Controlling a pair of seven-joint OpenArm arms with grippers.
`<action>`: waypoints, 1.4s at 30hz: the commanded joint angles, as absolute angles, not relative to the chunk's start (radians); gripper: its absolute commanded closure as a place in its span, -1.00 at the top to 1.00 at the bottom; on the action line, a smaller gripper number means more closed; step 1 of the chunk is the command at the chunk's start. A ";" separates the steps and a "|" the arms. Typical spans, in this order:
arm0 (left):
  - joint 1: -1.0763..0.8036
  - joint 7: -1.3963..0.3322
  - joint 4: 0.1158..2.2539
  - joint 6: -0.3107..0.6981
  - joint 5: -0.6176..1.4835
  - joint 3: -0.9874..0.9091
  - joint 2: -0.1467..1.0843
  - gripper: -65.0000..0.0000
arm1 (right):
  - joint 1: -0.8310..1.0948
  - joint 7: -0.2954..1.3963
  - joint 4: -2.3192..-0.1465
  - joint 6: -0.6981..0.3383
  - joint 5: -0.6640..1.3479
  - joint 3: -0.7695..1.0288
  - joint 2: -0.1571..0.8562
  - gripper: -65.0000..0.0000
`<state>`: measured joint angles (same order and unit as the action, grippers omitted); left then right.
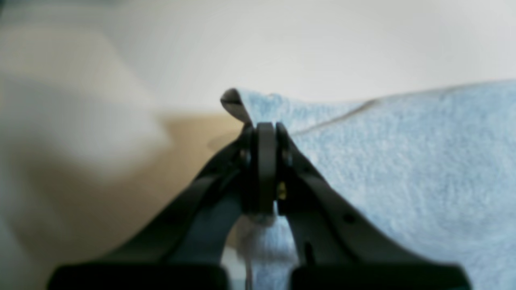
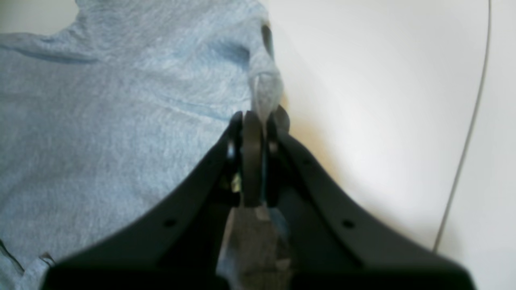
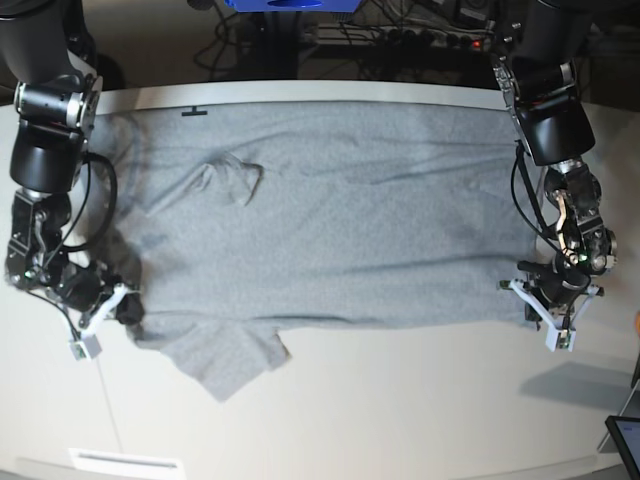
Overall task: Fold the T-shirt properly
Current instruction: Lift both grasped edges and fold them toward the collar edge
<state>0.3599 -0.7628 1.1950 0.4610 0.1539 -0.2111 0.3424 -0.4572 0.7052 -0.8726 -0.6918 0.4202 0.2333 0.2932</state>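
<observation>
The heather-grey T-shirt lies spread flat across the white table, plain side up. One sleeve sticks out toward the front edge and the other is folded onto the body. My left gripper is at the shirt's right edge, raised above the table. In its wrist view the left gripper is shut on a pinch of the T-shirt. My right gripper sits at the shirt's left front corner. Seen from its wrist, the right gripper is shut on a fold of the T-shirt.
Cables and a power strip run behind the table's back edge, beside a blue object. A thin cable crosses the table near my right gripper. A white label lies at the front left and a tablet corner shows at the front right.
</observation>
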 commanded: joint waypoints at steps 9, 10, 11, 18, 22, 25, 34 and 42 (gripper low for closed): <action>0.326 -0.777 1.290 0.458 0.156 -0.214 0.355 -1.00 | -0.478 0.708 -0.894 -0.698 0.440 0.236 0.309 -1.00; 0.315 -0.777 1.290 0.458 0.156 -0.214 0.358 -1.00 | -0.476 0.710 -0.894 -0.698 0.440 0.236 0.309 -1.00; 0.309 -0.777 1.293 0.458 0.156 -0.214 0.360 -1.00 | -0.475 0.714 -0.894 -0.698 0.440 0.236 0.309 -1.00; 0.263 -0.779 1.372 0.458 0.156 -0.214 0.363 -1.00 | -0.414 0.714 -1.035 -0.698 0.440 0.237 0.309 -1.00; 0.242 -0.779 1.403 0.458 0.156 -0.214 0.363 -1.00 | -0.387 0.714 -1.101 -0.698 0.441 0.243 0.309 -1.00; 0.225 -0.779 1.434 0.458 0.156 -0.214 0.361 -1.00 | -0.374 0.714 -1.127 -0.698 0.443 0.243 0.309 -1.00; 0.157 -0.779 1.535 0.458 0.156 -0.216 0.360 -1.00 | -0.325 0.714 -1.205 -0.698 0.444 0.245 0.306 -1.00; 0.136 -0.779 1.552 0.458 0.156 -0.274 0.357 -1.00 | -0.269 0.722 -1.294 -0.698 0.444 0.246 0.308 -1.00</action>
